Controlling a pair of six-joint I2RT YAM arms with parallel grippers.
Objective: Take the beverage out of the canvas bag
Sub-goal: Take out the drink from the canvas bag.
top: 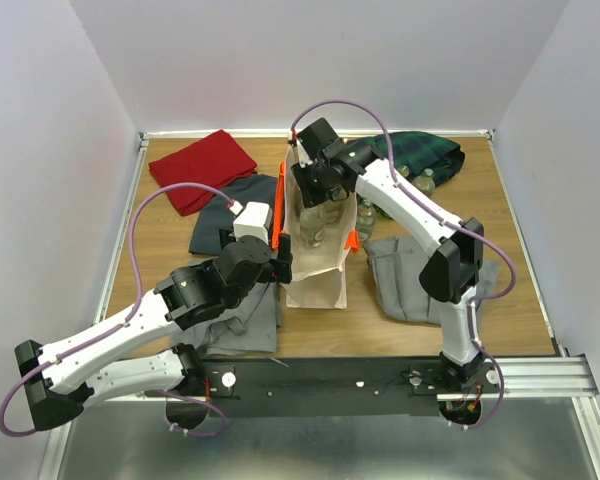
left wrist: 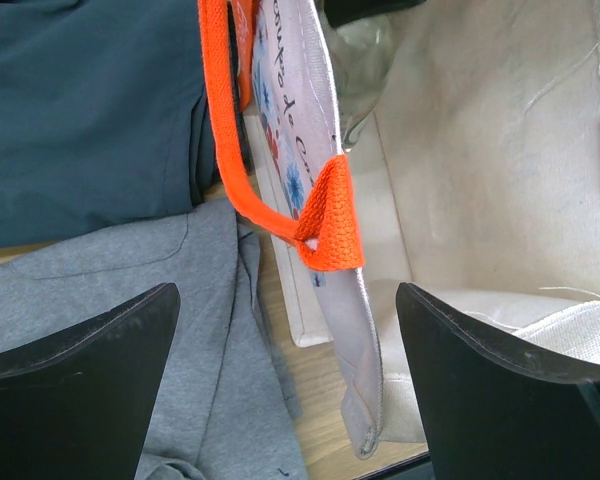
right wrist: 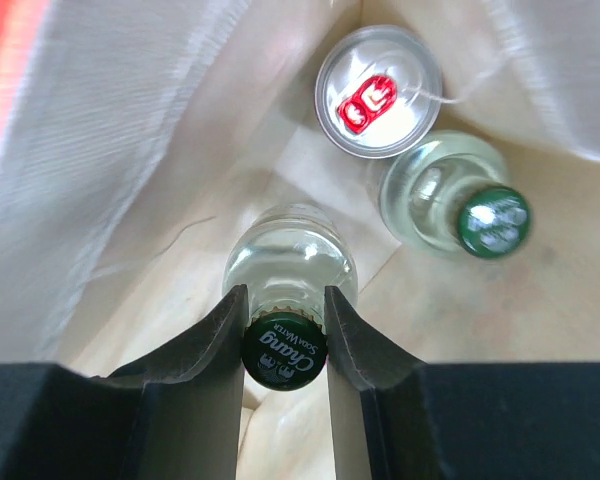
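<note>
Upright beige canvas bag (top: 315, 285) holds a clear, green-capped soda bottle (right wrist: 285, 345).

Counts: 1 canvas bag (top: 315, 285), 3 drinks inside, 5 cloths.
In bag: 2 green-capped glass bottles (near bottle (right wrist: 290, 262), far bottle (right wrist: 450, 200)), 1 silver-topped can (right wrist: 378, 90). On surface: 1 red cloth (top: 200, 168), 1 teal cloth (top: 225, 215), 2 grey cloths (left grey (top: 245, 325), right grey (top: 410, 280)), 1 plaid cloth (top: 430, 152). 2 orange handles (top: 277, 215).

Lab test cell: white enclosure walls (top: 50, 150), rail-mounted arms (top: 380, 380).
</note>
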